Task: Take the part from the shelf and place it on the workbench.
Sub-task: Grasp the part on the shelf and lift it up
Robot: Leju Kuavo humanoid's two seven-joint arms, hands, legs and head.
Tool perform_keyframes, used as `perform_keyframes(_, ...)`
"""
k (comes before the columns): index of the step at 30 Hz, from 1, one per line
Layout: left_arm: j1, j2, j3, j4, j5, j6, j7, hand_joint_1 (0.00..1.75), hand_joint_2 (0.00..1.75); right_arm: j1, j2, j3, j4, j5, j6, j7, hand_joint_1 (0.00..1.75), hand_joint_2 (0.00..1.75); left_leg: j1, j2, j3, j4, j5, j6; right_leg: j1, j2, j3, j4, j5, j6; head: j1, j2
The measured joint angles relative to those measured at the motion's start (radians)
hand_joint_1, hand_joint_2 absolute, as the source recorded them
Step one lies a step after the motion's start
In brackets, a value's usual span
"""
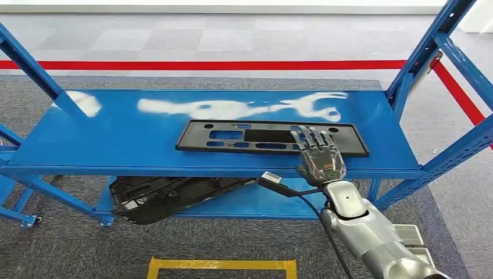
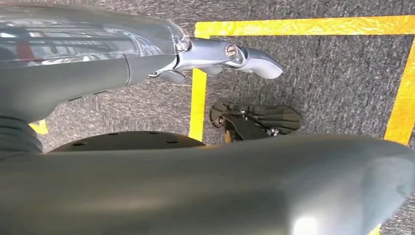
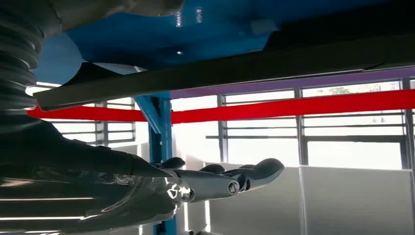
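Flat part [image 1: 270,138] lying on the shelf [image 1: 116,145] top, right of centre. Right hand [image 1: 318,156] above the part's right portion. Another part [image 1: 168,197] on the lower shelf, left.

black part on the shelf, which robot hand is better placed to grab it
Right. The right robot hand is stretched out over the black part on the blue shelf; the left robot hand hangs toward the floor.

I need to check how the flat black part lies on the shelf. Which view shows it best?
The head view: the flat black part lies whole on the blue shelf, the right hand above its right end. The right wrist view shows its edge; the left wrist view faces the floor.
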Motion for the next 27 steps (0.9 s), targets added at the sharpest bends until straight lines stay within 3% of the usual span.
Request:
perform_keyframes(25, 0.0, 0.013, -0.007, 0.0, -0.015, 0.017, -0.019, 0.0, 0.0, -0.073, -0.02, -0.081, 0.19, 0.031, -0.144, 0.008, 0.0, 1.75, 0.0, 0.0, 0.001, 0.001, 0.0, 0.0, 0.0, 0.0, 0.001, 0.0, 0.0, 0.0, 0.0, 0.0)
perform_keyframes(26, 0.0, 0.013, -0.007, 0.0, -0.015, 0.017, -0.019, 0.0, 0.0, -0.074, -0.021, -0.082, 0.192, 0.031, -0.144, 0.008, 0.07, 1.75, 0.0, 0.0, 0.001, 0.001, 0.0, 0.0, 0.0, 0.0, 0.001, 0.0, 0.0, 0.0, 0.0, 0.0)
perform_keyframes(27, 0.0, 0.013, -0.007, 0.0, -0.016, 0.017, -0.019, 0.0, 0.0, -0.075, -0.022, -0.083, 0.193, 0.031, -0.144, 0.008, 0.5, 1.75, 0.0, 0.0, 0.001, 0.001, 0.0, 0.0, 0.0, 0.0, 0.001, 0.0, 0.0, 0.0, 0.0, 0.0)
